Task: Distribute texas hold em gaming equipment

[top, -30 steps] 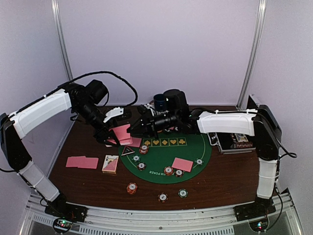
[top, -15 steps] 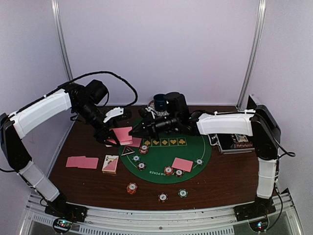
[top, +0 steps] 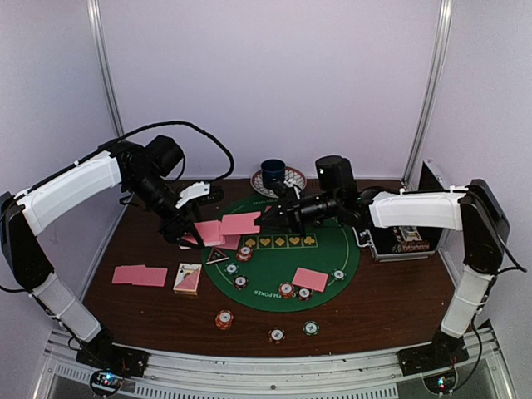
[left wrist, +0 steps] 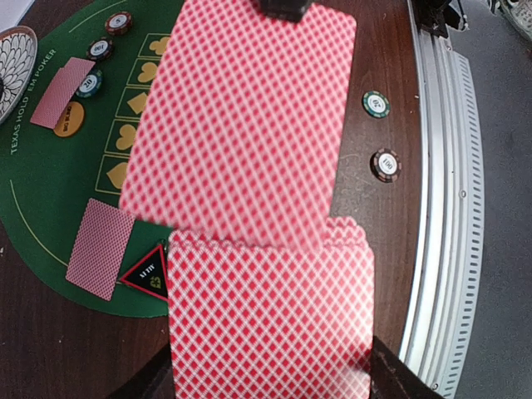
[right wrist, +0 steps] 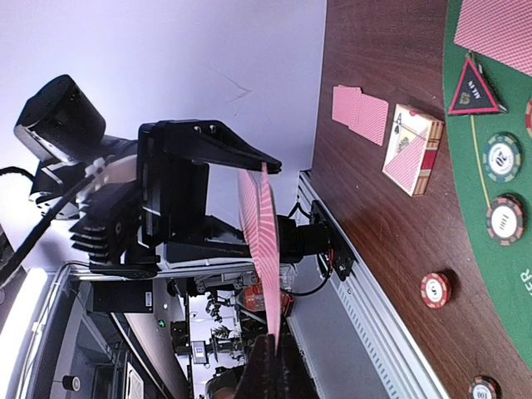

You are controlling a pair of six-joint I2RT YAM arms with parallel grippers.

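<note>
My left gripper [top: 193,237] is shut on a deck of pink-backed cards [left wrist: 270,316], held above the left rim of the green felt mat [top: 274,278]. My right gripper [top: 264,218] is shut on one pink-backed card [top: 240,223], pinched by its edge just right of the deck; in the right wrist view this card [right wrist: 262,241] shows edge-on above the gripper [right wrist: 274,353]. On the mat lie the black-red triangle marker [left wrist: 148,273], single cards [top: 309,279] and several chips [top: 287,290]. Two more cards [top: 140,275] lie on the table at left.
A card box [top: 188,278] lies beside the mat's left edge. Three chips [top: 224,318] sit on the wood near the front edge. A dark blue cup on a saucer [top: 273,173] stands at the back. A black case [top: 399,241] lies at right.
My right gripper has shut on the top card and drawn back to the right with it, off the deck. The left arm and deck have stayed put.
</note>
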